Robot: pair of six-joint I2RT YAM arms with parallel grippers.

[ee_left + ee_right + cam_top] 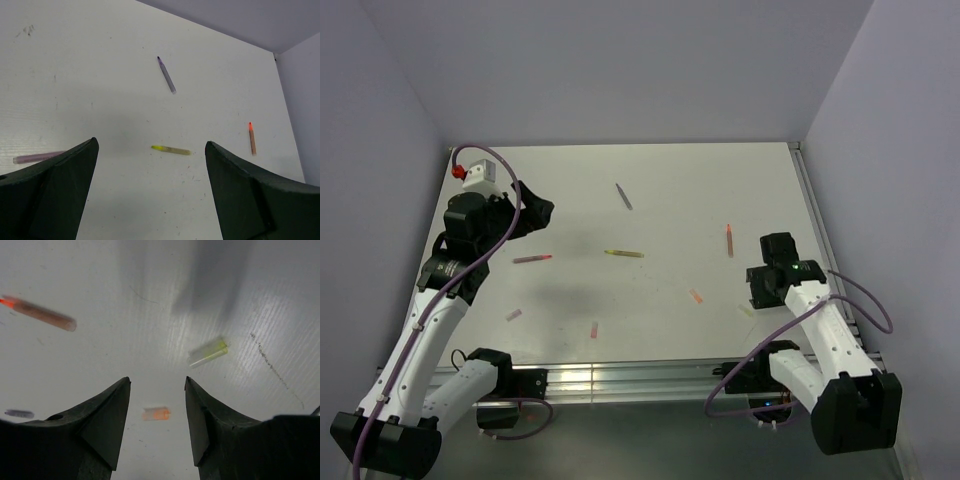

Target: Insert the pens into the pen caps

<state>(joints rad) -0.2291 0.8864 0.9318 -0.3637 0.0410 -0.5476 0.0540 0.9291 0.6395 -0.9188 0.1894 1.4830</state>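
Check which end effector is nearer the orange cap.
Right. The right end effector is open, and the orange cap shows in its gap in the wrist view. The left end effector hovers far off to the left, near the pink-red pen.

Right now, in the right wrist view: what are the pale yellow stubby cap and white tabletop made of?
Pale yellow stubby cap: probably translucent plastic; one end looks clear. White tabletop: plastic or coated board, finely ribbed, soft sheen; unsure which.
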